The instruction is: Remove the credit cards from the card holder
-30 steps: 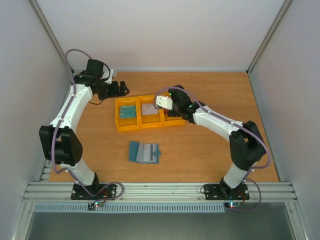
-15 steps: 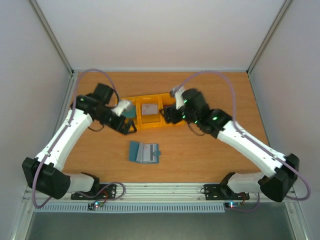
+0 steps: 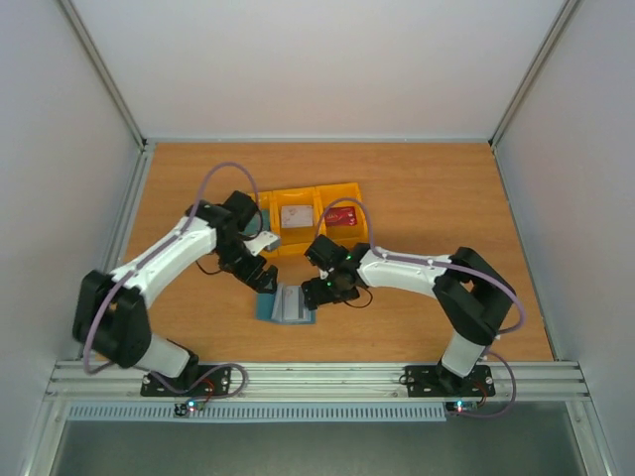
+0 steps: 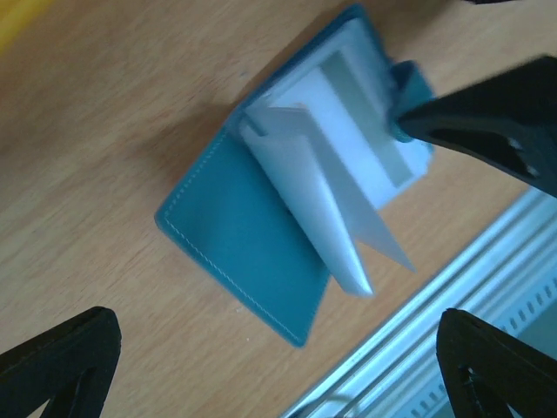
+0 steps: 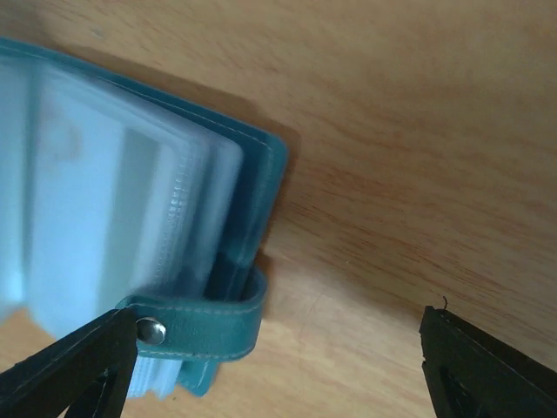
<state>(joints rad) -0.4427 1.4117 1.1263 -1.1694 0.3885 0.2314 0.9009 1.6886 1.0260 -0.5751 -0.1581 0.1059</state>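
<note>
Presently the dusty-blue, soft bi-fold card holder lies open on the orange-brown wooden table, with its clear plastic sleeves fanned up from the spine. Both arms bend in over it. The left claw hangs above its plain cover half, jaws spread wide with nothing between them. The right claw, equally wide and empty, sits at the opposite edge, where one finger touches the holder's end by the blue strap with a metal snap.

The step in hand looks like working through the sleeves. They show pale and translucent, and I cannot tell whether any card is left inside. To do it well, one claw should pin the cover flat, since so light a holder would likely slide or lift on smooth wood. The other should narrow before reaching in, catch a single card by its exposed edge, and draw it along the pocket's opening rather than straight up. Pinching several floppy leaves together is the main risk.

Beyond the card holder stands a row of yellow plastic bins, with a whitish card and a red card in separate compartments. A teal card shows in part, and the left arm covers the rest of the compartment on that side. White panels close in the table beyond and to either side of the holder, and a metal rail runs along its near side.
</note>
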